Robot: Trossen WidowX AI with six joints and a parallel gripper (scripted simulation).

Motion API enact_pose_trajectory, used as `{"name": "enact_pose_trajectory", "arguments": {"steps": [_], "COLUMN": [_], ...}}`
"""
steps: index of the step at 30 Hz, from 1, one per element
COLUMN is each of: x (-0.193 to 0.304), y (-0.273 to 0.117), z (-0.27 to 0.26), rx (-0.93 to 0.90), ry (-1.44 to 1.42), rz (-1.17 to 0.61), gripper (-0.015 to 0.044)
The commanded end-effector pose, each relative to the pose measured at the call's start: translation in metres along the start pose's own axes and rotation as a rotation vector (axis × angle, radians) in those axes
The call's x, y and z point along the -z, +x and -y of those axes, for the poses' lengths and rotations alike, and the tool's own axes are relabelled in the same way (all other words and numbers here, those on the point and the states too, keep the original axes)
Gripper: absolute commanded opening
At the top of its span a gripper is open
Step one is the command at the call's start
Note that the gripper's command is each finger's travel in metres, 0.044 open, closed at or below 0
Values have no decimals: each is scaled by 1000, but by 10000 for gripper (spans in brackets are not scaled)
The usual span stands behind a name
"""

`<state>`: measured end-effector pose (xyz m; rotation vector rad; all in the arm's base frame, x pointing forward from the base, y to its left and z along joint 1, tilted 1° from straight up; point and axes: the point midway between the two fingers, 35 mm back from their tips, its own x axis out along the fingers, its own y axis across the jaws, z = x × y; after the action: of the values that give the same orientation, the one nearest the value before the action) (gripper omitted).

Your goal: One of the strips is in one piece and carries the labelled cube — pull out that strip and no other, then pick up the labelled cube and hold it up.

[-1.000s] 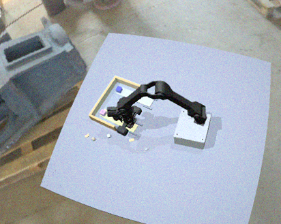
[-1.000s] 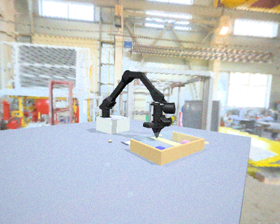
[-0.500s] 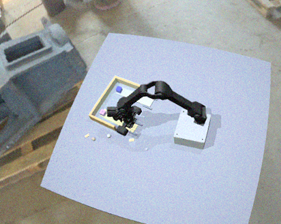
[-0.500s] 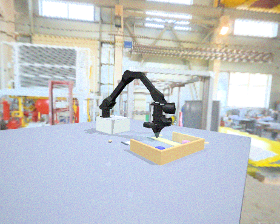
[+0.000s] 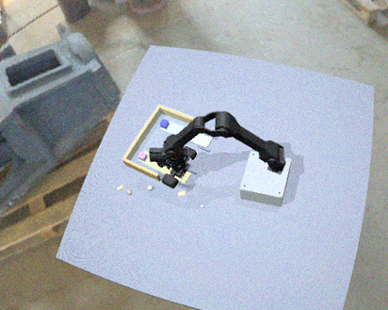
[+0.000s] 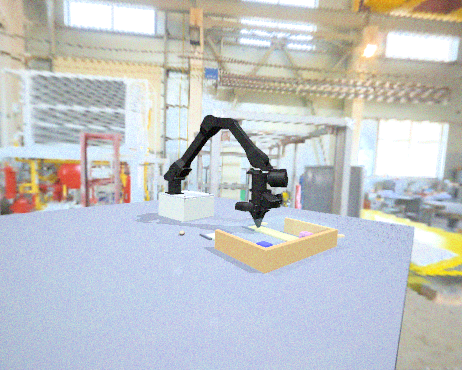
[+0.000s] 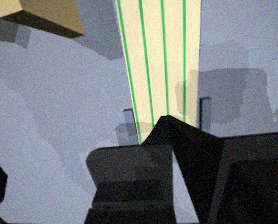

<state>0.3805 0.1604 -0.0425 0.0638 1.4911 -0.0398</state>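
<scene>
My gripper (image 5: 180, 171) (image 6: 258, 225) (image 7: 165, 120) is shut and empty, pointing down over the near part of the yellow strip (image 5: 186, 177) (image 6: 276, 233) (image 7: 172, 55). This strip has green lines along it. A pink cube (image 5: 142, 156) (image 6: 305, 234) is at its far end, inside the wooden frame (image 5: 142, 133) (image 6: 302, 249). A blue cube (image 5: 164, 124) (image 6: 264, 244) is at the far end of the white strip (image 5: 203, 141). The arm hides the middle of the white strip and part of the yellow one. No cube label is readable.
Small loose pieces, such as one tan piece (image 5: 182, 194) and one whitish piece (image 5: 150, 188), lie outside the frame. The frame walls stand on the far side and flanks of the strips. The arm's pale base box (image 5: 262, 176) (image 6: 185, 206) stands at the opposite side.
</scene>
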Motion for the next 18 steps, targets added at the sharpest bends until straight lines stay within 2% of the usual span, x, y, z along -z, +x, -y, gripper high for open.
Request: {"name": "enact_pose_trajectory", "arguments": {"steps": [1,18], "x": [14,40], "y": [5,6], "z": [0,1], "rx": [6,6], "ry": [-2,-2], "rz": [-21,-23], "gripper": [0,0]}}
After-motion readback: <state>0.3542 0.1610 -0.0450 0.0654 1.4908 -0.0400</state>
